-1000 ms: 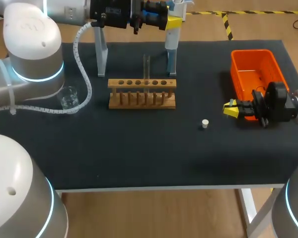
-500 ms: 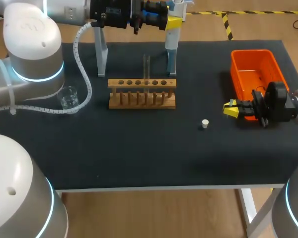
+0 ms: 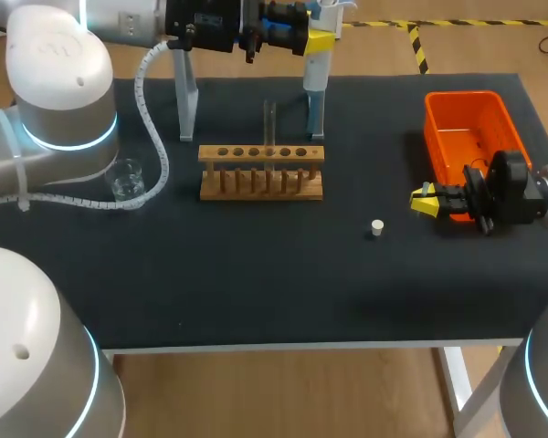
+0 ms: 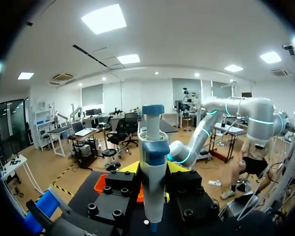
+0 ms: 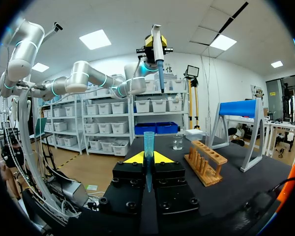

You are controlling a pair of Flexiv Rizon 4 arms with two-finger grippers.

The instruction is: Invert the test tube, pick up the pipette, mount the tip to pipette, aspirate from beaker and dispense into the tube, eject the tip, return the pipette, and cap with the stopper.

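My left gripper (image 3: 312, 38) is raised over the table's far edge, shut on the white and blue pipette (image 3: 318, 64), which hangs upright. In the left wrist view the pipette (image 4: 152, 167) stands between the yellow fingertips (image 4: 129, 167). My right gripper (image 3: 425, 201) hovers low at the right, near the orange bin, and is shut on a clear blue pipette tip (image 5: 148, 143) that stands upright between its fingers. A glass test tube (image 3: 270, 123) stands in the wooden rack (image 3: 261, 172). The beaker (image 3: 126, 179) is at the left. The small white stopper (image 3: 377, 227) lies on the mat.
An orange bin (image 3: 470, 117) sits at the right rear, just behind my right gripper. A blue pipette stand (image 3: 186, 100) stands behind the rack, below the held pipette. The left arm's cable (image 3: 151, 128) loops down beside the beaker.
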